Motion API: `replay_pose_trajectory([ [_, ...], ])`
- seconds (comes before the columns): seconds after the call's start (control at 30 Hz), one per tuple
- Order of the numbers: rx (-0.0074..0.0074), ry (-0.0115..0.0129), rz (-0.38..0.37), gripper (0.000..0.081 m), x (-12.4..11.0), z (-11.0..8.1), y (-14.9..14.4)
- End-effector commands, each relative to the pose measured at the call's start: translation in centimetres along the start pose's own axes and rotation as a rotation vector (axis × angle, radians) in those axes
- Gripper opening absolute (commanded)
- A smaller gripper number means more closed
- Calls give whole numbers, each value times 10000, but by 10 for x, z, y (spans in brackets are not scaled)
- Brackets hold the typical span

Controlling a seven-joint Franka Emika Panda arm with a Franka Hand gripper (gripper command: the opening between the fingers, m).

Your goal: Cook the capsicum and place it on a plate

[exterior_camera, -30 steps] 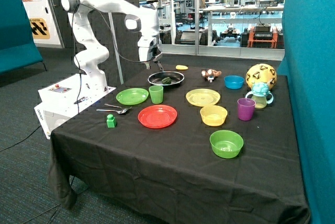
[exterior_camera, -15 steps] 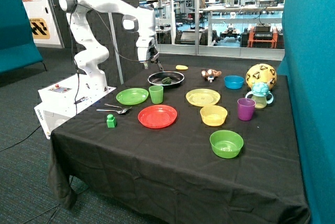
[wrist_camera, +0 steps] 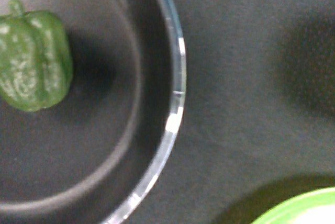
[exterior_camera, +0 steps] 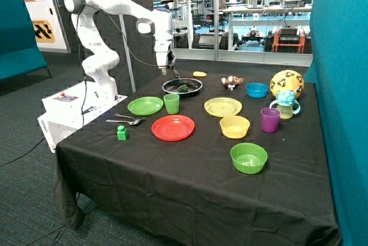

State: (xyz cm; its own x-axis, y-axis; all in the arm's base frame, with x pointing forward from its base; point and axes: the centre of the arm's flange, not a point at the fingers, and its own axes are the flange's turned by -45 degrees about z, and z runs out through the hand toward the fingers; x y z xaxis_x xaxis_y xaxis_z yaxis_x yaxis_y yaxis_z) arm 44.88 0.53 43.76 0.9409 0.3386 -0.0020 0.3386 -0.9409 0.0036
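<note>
Dark green lumpy capsicum (wrist_camera: 32, 59) in black round pan (exterior_camera: 182, 87) near table's far edge | gripper (exterior_camera: 171, 72) above pan rim, grip unreadable | flat green plate (exterior_camera: 145, 106) bare, transfer pending

Robotics lab: glass partition (exterior_camera: 253, 22), workbenches behind.

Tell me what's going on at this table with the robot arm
A white Franka arm holds its hand well above the rim of a black round frying pan at the back of the black-clothed table. The small dark green toy capsicum lies inside the pan, not gripped. The flat round bright green plastic plate sits empty nearby, beside a green cup. So the capsicum is in the pan and plating is not yet done.
</note>
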Motion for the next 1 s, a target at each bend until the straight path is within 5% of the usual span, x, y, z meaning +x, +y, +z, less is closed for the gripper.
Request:
replay_pose_trajectory([
  [0.0, 35, 21, -834, 754, 6, 9, -30],
  [0.4, 33, 23, -1962, 745, 16, 27, -76],
  [0.97, 33, 24, -2388, 762, 17, 62, -116],
])
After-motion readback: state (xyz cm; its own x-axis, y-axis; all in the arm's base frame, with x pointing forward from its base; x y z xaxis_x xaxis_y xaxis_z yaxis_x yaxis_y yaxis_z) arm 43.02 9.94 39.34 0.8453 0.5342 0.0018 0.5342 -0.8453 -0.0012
